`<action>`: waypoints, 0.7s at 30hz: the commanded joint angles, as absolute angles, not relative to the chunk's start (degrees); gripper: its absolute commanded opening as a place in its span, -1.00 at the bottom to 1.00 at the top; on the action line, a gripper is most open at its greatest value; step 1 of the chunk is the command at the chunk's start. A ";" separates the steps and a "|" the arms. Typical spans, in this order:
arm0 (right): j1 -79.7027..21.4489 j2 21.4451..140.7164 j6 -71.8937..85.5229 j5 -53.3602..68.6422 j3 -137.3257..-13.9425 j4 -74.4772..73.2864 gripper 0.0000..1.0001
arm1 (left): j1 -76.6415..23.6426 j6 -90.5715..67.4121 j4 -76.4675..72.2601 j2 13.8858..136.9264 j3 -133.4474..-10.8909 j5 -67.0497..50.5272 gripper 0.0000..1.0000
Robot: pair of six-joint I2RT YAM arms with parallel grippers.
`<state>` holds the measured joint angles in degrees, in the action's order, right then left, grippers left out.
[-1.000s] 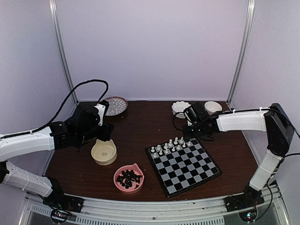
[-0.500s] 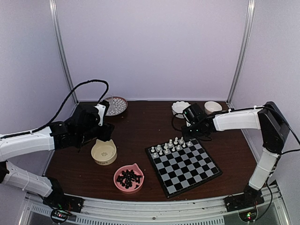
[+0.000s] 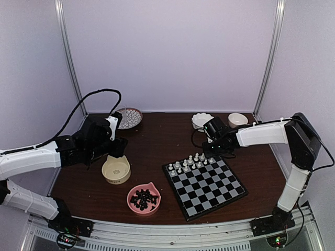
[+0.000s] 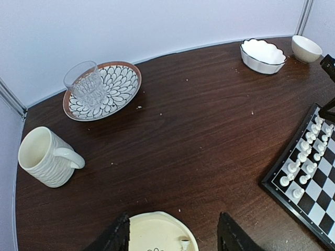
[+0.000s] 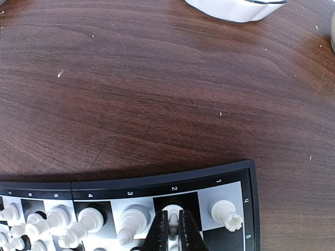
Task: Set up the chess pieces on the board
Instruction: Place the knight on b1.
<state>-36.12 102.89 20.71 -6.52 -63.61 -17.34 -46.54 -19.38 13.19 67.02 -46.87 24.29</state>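
Cream-white chess pieces point(image 3: 189, 163) lined in two rows along the 11 o'clock edge of the board point(image 3: 212, 189), set askew at 4 o'clock from the middle of the table point(image 3: 162, 138), near corner close to the table's front edge. Right fingers point(image 5: 162, 236) at the board's 12 o'clock corner, narrowed onto one white piece point(image 5: 172, 226) in the outermost row, by edge mark 2. Left fingers point(image 4: 118, 238) spread wide above a cream bowl point(image 3: 115, 170) at 9 o'clock, a lone white chessman point(image 4: 184, 243) inside. Pink bowl point(image 3: 152, 186) of black pieces point(image 3: 143, 200) just beside the board's 8 o'clock edge. Bare brown wood from the board out to a scalloped bowl point(image 3: 201, 120) and small bowl point(image 3: 238, 119) at 12 o'clock, plate point(image 4: 120, 83), glass point(image 4: 84, 83) and mug point(image 4: 44, 157) at 10.
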 commanded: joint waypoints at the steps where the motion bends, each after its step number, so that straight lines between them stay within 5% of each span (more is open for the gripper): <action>1: -35.69 103.56 20.46 -8.30 -64.94 -18.53 -0.98 | -46.18 -19.16 10.41 67.13 -46.41 23.63 0.13; 21: -35.68 102.80 20.74 -8.86 -65.36 -19.49 -0.65 | -46.22 -19.17 10.50 66.59 -46.19 23.41 0.15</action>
<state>-36.12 102.96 20.93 -7.35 -63.64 -18.70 -46.54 -19.38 13.21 67.02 -46.87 24.18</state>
